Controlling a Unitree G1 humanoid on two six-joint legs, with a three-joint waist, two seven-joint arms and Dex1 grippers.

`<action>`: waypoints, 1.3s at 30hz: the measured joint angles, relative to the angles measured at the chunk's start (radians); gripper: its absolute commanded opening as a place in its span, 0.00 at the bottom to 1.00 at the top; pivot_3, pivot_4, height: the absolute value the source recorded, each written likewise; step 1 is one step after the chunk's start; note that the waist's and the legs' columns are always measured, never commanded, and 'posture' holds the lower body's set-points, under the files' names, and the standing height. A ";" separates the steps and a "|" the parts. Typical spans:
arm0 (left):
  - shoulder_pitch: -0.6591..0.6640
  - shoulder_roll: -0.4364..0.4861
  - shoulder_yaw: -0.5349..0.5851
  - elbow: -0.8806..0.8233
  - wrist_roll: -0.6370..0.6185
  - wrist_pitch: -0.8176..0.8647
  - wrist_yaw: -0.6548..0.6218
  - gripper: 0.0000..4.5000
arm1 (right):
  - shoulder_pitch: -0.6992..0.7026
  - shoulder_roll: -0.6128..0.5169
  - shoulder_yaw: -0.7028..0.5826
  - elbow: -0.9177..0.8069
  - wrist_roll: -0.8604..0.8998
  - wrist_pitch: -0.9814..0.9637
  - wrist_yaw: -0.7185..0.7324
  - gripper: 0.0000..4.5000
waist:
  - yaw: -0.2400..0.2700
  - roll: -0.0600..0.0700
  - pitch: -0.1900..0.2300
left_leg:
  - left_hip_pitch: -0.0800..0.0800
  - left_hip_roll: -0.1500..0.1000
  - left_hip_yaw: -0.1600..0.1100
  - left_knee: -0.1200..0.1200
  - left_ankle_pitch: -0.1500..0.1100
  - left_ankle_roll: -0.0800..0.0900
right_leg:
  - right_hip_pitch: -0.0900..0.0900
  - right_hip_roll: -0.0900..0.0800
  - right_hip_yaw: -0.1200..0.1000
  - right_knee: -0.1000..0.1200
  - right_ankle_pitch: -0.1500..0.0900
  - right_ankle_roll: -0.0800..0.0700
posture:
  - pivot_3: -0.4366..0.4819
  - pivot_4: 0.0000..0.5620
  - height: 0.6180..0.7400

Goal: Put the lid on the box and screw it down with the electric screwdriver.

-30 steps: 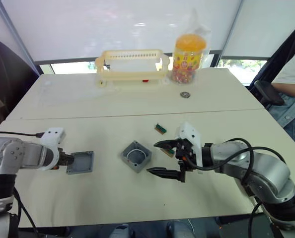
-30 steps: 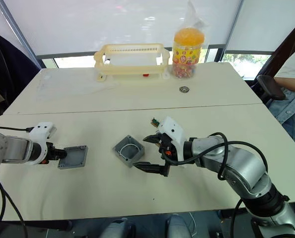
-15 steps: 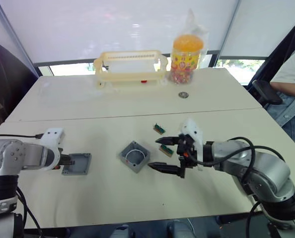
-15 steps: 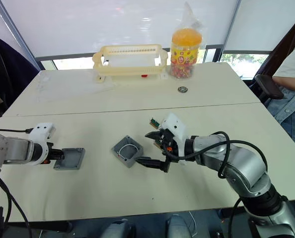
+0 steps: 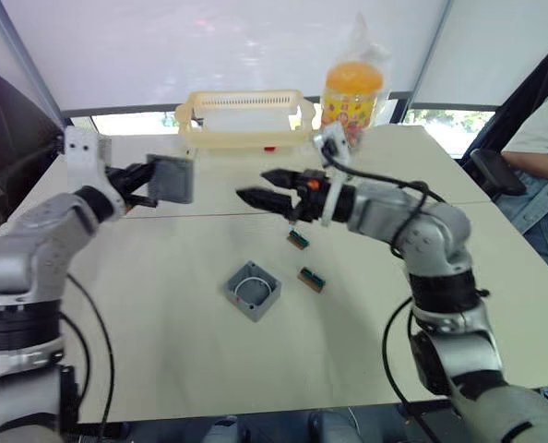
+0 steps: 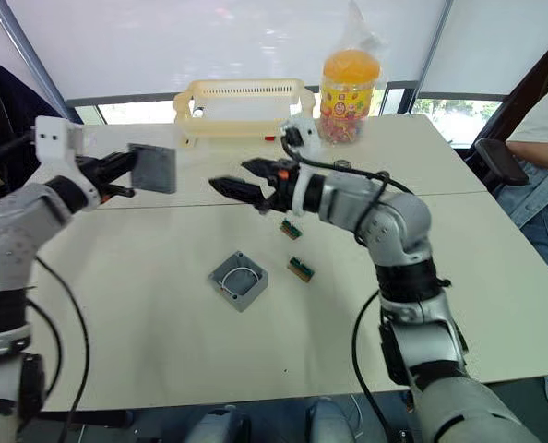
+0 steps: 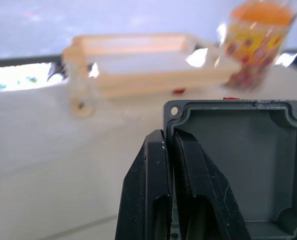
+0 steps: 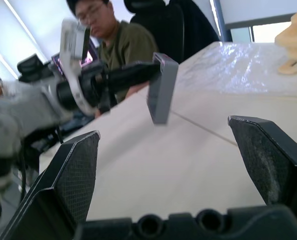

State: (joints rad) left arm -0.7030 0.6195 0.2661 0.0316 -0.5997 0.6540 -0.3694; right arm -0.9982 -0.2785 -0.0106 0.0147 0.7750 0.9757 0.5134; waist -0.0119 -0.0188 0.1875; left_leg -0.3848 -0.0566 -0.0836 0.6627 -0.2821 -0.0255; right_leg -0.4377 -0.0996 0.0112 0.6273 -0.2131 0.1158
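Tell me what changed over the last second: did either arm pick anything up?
The left tool has gripped the lid on the table, lifted it into the air and holds it upright, shut on its edge. The right tool has risen from beside the box and now hangs open and empty, pointing at the lid. The box, the two small green parts, the basket and the jar stayed put.

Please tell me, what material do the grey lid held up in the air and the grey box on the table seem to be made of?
The flat square grey lid looks like moulded matte plastic: it has crisp ribs and corner screw holes. The small square grey box shows the same dull grey finish, so probably the same plastic.
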 measured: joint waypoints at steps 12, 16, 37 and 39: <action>-0.137 -0.155 -0.075 0.115 0.059 -0.153 -0.107 0.01 | -0.057 0.064 -0.050 0.144 -0.028 0.000 -0.029 1.00 | -0.013 0.000 0.000 | -0.006 0.000 0.001 0.001 0.000 -0.001 | -0.008 0.001 0.001 0.003 0.001 0.001 | 0.48 0.27 1.00; -0.137 -0.170 -0.076 0.114 0.059 -0.154 -0.120 0.01 | -0.057 0.073 -0.055 0.146 -0.044 -0.009 -0.044 1.00 | -0.009 0.000 0.000 | -0.006 -0.001 0.001 0.001 0.000 -0.001 | -0.008 0.001 0.001 0.002 0.001 0.001 | 0.48 0.27 1.00; -0.136 -0.192 -0.075 0.082 0.063 -0.130 -0.121 0.00 | -0.059 0.102 -0.076 0.189 -0.077 -0.043 -0.073 0.03 | -0.008 0.000 0.000 | -0.006 -0.001 0.000 0.001 0.001 -0.001 | -0.008 0.002 0.001 0.002 0.001 0.001 | 0.48 0.27 1.00; -0.136 -0.189 -0.074 0.079 0.063 -0.118 -0.121 0.00 | -0.058 0.102 -0.076 0.189 -0.081 -0.042 -0.072 0.03 | -0.008 0.000 0.000 | -0.006 -0.001 0.000 0.001 0.001 -0.001 | -0.008 0.002 0.001 0.002 0.001 0.001 | 0.48 0.27 1.00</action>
State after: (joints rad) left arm -0.8389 0.4303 0.1918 0.1108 -0.5365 0.5355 -0.4906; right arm -1.0566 -0.1761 -0.0864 0.2037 0.6944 0.9342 0.4410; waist -0.0200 -0.0184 0.1876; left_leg -0.3911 -0.0573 -0.0832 0.6634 -0.2815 -0.0262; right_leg -0.4457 -0.0979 0.0123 0.6297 -0.2118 0.1167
